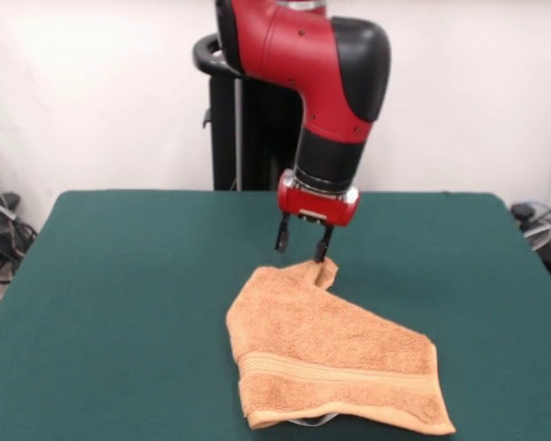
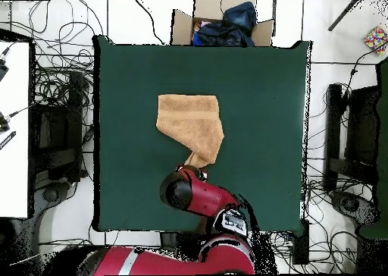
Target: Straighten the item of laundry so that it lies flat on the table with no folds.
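Observation:
The orange-tan towel (image 1: 326, 358) lies crumpled on the green table (image 1: 119, 303), folded over itself into a rough triangle. A woven band runs across its near part, and a bit of white label peeks out under its near edge. One corner (image 1: 320, 271) points up toward the robot. My gripper (image 1: 303, 246) hangs just above that corner with its jaws apart, and one fingertip (image 1: 323, 250) touches or nearly touches the cloth. In the overhead view the towel (image 2: 189, 121) narrows toward the arm (image 2: 189, 193), which hides the gripper.
The robot's black pedestal (image 1: 248, 138) stands behind the table's far edge. In the overhead view a cardboard box (image 2: 182, 26) holding dark cloth sits beyond the table's (image 2: 265, 98) opposite edge. Cables and equipment lie on the floor on both sides.

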